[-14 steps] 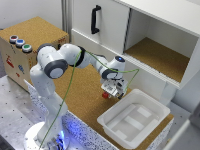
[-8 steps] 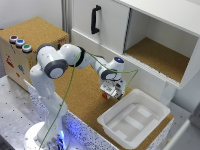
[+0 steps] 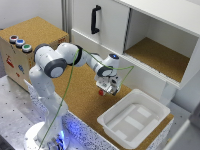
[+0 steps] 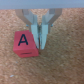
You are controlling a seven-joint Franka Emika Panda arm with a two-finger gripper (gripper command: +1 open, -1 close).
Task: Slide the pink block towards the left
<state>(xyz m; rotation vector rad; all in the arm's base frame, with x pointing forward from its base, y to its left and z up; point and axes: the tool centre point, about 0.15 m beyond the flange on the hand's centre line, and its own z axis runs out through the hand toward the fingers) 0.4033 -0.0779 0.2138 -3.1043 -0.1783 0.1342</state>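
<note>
- The gripper (image 4: 39, 35) was low over the cork surface (image 3: 82, 97), its fingers drawn close together with nothing held between them.
- The pink block (image 4: 26, 44) lay flat on the cork, touching the side of the nearer finger, so contact for a push seemed made.
- In the exterior view the block (image 3: 101, 92) sat just beside the white tray (image 3: 134, 120), so most of the slide seemed left.
- It looked like a reddish-pink cube with a dark letter "A" on its upper face.

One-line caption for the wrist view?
End effector lowered beside small reddish-pink cube block marked A on brown cork tabletop.
</note>
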